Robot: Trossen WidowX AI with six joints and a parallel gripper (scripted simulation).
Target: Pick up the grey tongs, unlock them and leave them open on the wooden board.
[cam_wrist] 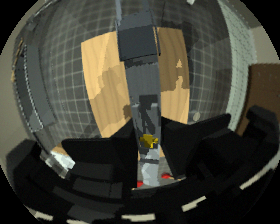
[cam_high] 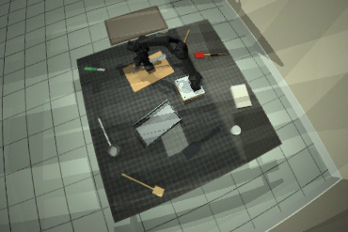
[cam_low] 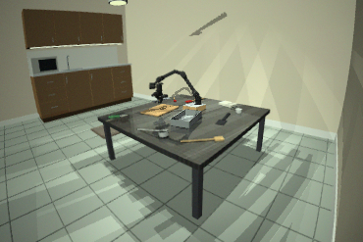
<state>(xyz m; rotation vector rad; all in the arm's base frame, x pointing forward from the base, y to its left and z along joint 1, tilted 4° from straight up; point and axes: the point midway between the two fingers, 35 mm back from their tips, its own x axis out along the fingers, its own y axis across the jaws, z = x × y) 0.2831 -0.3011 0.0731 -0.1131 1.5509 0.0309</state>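
Note:
The grey tongs [cam_high: 159,58] [cam_wrist: 142,80] are in my gripper [cam_wrist: 143,117], which is shut on them above the wooden board [cam_high: 136,84] [cam_low: 153,112] [cam_wrist: 98,65]. In the wrist view they run lengthwise between the fingers, with a yellow piece between the fingertips and a paler end below it. A dark grey block spans them further up, and two thin prongs stand apart at the top edge. How far the arms are open, and the exact height above the board, I cannot tell. The roasting tin [cam_high: 157,123] [cam_low: 182,124] has no tongs across it.
The arm's white base [cam_high: 184,90] stands to the right of board and tin. A green-handled knife [cam_high: 89,69] lies left of the board and a red-ended tool [cam_high: 199,55] right. A ladle [cam_high: 113,150], wooden spatula [cam_high: 158,191], black spatula [cam_high: 191,150], pale block [cam_high: 241,96] and white cup [cam_high: 235,130] lie further out.

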